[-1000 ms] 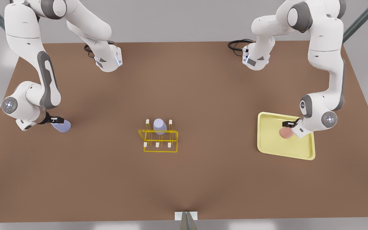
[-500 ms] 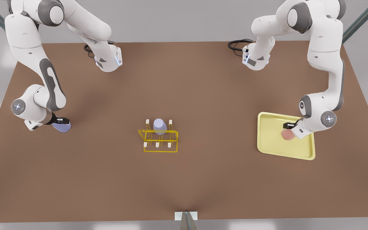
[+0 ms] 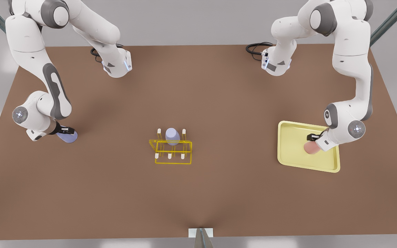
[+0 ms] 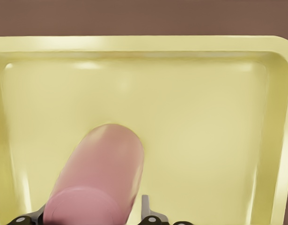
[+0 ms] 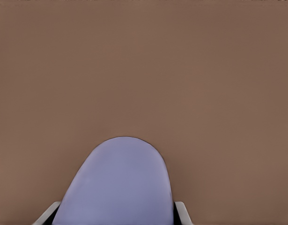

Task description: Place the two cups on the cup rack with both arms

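Note:
A salmon-pink cup lies tilted on the pale-yellow tray at the front view's right. My left gripper is shut on it; in the left wrist view the pink cup sits between the fingers. At the front view's left, my right gripper is shut on a lavender cup, which is tilted low over the table; the right wrist view has that cup filling the space between the fingers. The yellow wire cup rack stands mid-table with another lavender cup upside down on a back peg.
The tray's raised rim surrounds the pink cup. Brown table spreads between both arms and the rack. The two arm bases stand at the table's far edge, and a small grey mount sits at the near edge.
The arm at the front view's left swung slightly right with the lavender cup. The arm at the front view's right shifted a little toward the near edge, and the pink cup went with it.

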